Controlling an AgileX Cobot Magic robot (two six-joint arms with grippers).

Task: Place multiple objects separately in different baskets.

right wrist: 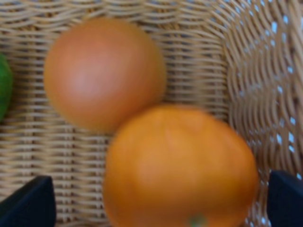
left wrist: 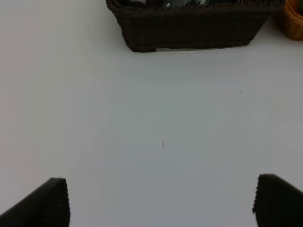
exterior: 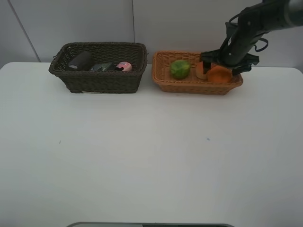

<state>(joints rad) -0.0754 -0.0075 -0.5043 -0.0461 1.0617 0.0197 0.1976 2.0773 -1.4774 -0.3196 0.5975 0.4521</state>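
My right gripper [exterior: 220, 69] hangs over the right end of the orange-tan basket [exterior: 189, 87]. Its jaws are open and stand apart on either side of the orange [exterior: 219, 74], which rests on the basket floor [right wrist: 222, 61]. In the right wrist view the orange [right wrist: 180, 165] lies clear of both fingertips [right wrist: 28, 205] and touches the red-yellow peach-like fruit [right wrist: 102, 71]. The green fruit [exterior: 180, 69] lies further left in that basket. The dark brown basket [exterior: 99, 80] holds the cup [exterior: 80, 61], the dark grey bottle [exterior: 101, 67] and the pink bottle [exterior: 124, 66]. My left gripper [left wrist: 163, 208] is open over bare table.
The two baskets stand side by side at the far edge of the white table [exterior: 151, 156], close to the wall. The left wrist view shows the dark brown basket's front wall [left wrist: 189, 28] and a corner of the orange-tan basket [left wrist: 293, 21].
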